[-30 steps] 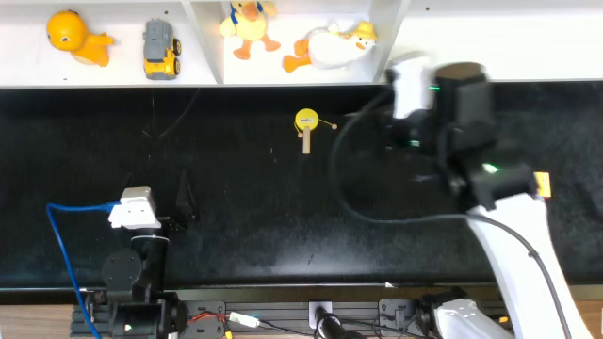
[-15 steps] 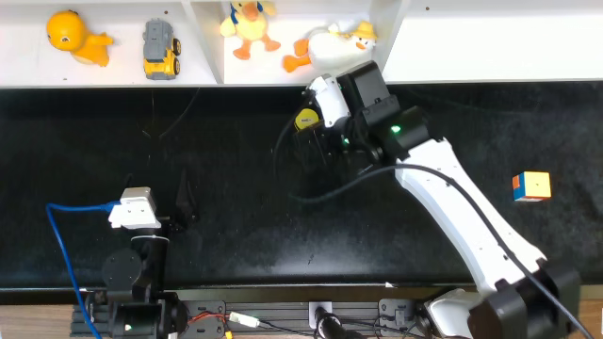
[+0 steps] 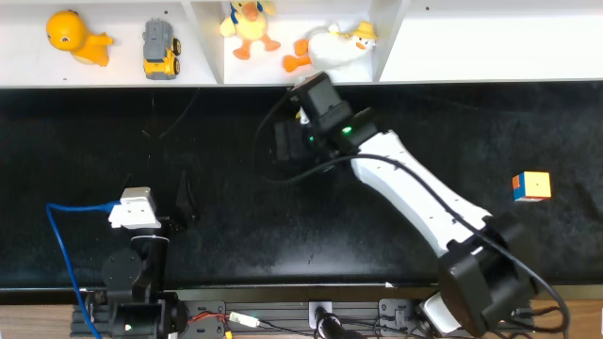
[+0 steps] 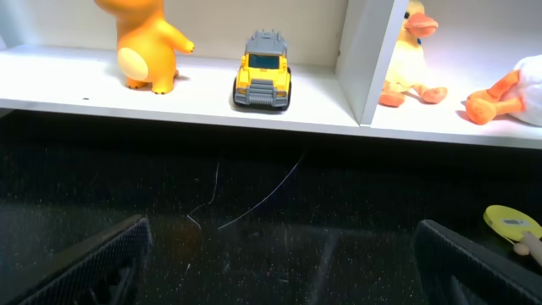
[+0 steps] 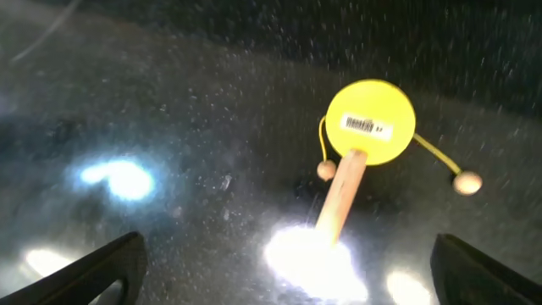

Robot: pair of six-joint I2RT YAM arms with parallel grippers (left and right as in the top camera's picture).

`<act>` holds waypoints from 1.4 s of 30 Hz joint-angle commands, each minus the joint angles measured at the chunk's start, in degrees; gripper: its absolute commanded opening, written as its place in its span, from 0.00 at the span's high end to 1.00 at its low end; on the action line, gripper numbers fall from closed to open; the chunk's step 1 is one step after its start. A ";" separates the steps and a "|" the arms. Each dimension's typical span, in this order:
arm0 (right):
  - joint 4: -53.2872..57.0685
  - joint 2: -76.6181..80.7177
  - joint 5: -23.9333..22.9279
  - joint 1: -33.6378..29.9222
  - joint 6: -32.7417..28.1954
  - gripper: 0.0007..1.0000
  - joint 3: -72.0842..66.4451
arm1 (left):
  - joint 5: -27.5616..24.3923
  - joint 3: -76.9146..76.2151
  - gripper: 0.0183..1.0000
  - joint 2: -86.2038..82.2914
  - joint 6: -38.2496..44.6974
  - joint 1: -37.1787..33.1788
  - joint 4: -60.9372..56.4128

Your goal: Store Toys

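Note:
A yellow rattle drum (image 5: 371,123) with a wooden handle (image 5: 343,195) and two bead strings lies on the black table, just ahead of my right gripper (image 5: 288,284). That gripper is open, with the toy in line with the gap between its fingers. From above, the right gripper (image 3: 287,141) hovers near the shelf's middle and covers the drum. A colourful cube (image 3: 532,185) rests at the table's right. My left gripper (image 3: 184,202) is open and raised at the left, far from the drum (image 4: 512,222).
The white shelf (image 3: 471,56) along the back holds an orange dinosaur-like figure, a yellow truck (image 3: 160,49), a yellow duck plush (image 3: 250,26) and a white goose plush (image 3: 334,45). A blue cable (image 3: 71,245) loops by the left arm's base.
My right arm has swung from the table's right side leftward to above the rattle drum. The cube it was covering now shows. The left arm has stayed put.

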State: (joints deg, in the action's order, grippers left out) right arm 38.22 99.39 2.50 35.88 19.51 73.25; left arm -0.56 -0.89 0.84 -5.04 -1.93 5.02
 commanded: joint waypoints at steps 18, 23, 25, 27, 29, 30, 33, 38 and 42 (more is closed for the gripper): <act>8.52 16.98 -7.63 0.85 7.34 0.14 13.44 | 0.70 0.44 0.00 -0.68 -0.83 0.39 -0.24; 8.81 17.33 -7.45 0.85 7.34 0.29 13.44 | 0.70 0.44 0.00 -0.68 -0.83 0.39 -0.24; 8.92 17.33 -7.45 0.85 7.34 0.37 13.44 | 0.70 0.44 0.00 -0.68 -0.83 0.39 -0.24; 9.18 17.40 -7.48 0.85 7.30 0.41 13.44 | 0.68 0.44 0.00 -0.68 -0.83 0.39 -0.24; 9.60 17.51 -7.48 0.85 7.28 0.46 13.44 | 0.70 0.44 0.00 -0.68 -0.83 0.39 -0.24; 9.77 17.51 -7.48 0.85 7.30 0.49 13.44 | 0.70 0.44 0.00 -0.68 -0.83 0.39 -0.24; 9.86 17.51 -7.50 0.85 7.28 0.57 13.38 | 0.70 0.44 0.00 -0.68 -0.83 0.42 -0.24; 9.97 17.53 -7.72 0.83 7.28 0.63 13.35 | 0.70 0.44 0.00 -0.68 -0.83 0.39 -0.24; 9.97 17.53 -7.76 0.85 7.28 0.65 13.14 | 0.70 0.44 0.00 -0.68 -0.83 0.39 -0.24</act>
State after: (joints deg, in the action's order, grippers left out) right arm 48.21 116.57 -4.89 36.77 26.79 85.21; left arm -0.56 -0.89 0.84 -5.04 -1.96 5.02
